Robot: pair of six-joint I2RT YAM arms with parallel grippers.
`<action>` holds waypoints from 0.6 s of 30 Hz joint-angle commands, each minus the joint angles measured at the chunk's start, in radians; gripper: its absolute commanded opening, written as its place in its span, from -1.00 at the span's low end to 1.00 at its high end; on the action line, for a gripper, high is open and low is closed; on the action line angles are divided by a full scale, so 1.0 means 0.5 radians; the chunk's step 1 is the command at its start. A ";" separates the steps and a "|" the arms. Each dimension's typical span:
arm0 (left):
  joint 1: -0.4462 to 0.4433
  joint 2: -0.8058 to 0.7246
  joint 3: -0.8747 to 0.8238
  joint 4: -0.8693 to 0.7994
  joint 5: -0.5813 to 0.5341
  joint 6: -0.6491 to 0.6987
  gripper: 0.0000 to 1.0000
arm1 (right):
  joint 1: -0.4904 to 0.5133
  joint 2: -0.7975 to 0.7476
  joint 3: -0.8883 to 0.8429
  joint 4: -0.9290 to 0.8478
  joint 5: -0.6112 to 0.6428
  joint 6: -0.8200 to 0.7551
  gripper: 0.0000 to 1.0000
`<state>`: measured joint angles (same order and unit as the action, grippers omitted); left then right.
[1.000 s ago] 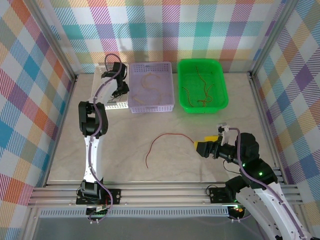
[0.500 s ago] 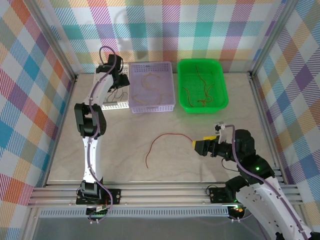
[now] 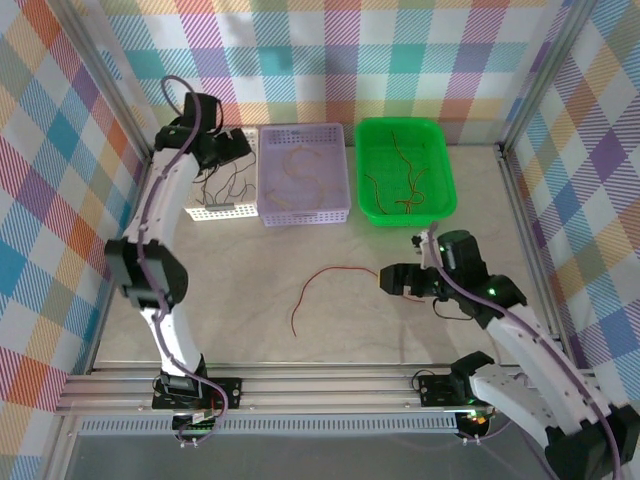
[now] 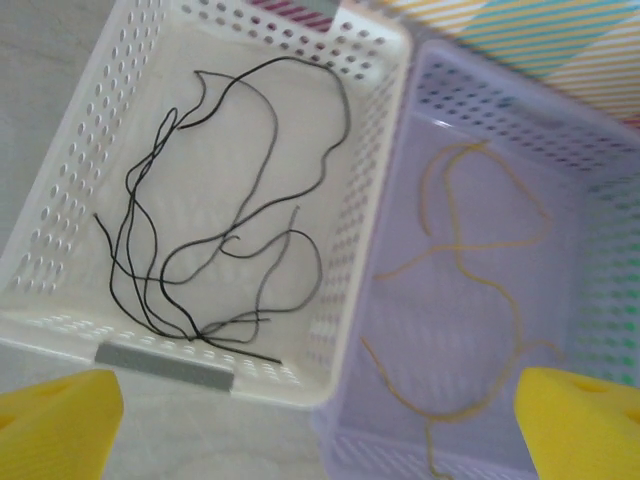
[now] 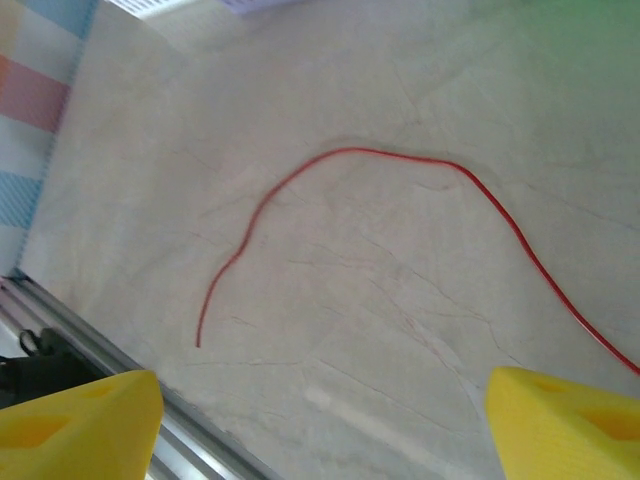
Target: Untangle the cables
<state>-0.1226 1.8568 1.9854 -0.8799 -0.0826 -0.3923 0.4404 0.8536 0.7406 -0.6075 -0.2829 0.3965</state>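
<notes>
Both jaws are spread wide with nothing pinched: left gripper (image 4: 320, 425) hangs over the seam between white basket (image 4: 60, 200) and purple basket (image 4: 610, 250), right gripper (image 5: 320, 420) is held well above the table (image 5: 400, 330) by one end of the red wire (image 5: 350, 152). Left wrist view gives the detail: black wires (image 4: 272, 120) lie in loose overlapping loops on the white basket's floor and yellow wires (image 4: 470, 243) curl in the purple one, while right wrist view gives the red wire as one open arc, flat on the table. Top view adds the green bin (image 3: 405, 122) beside the purple basket, with red and orange strands (image 3: 410, 195) tangled inside.
</notes>
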 commanded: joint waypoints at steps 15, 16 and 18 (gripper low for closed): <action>-0.078 -1.457 -1.775 0.824 -0.029 -0.078 1.00 | 0.322 0.981 0.552 -0.115 0.664 -0.366 0.65; -0.080 -1.501 -1.846 0.899 -0.056 -0.075 1.00 | 0.322 1.027 0.565 -0.107 0.682 -0.388 0.65; -0.089 -1.522 -1.846 0.888 -0.113 -0.054 1.00 | 0.322 1.115 0.593 -0.103 0.728 -0.433 0.65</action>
<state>-0.1589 1.1282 1.0740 -0.5507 -0.0826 -0.4118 0.5991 1.3750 1.0065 -0.6262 0.0097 0.2451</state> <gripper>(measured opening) 0.999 0.825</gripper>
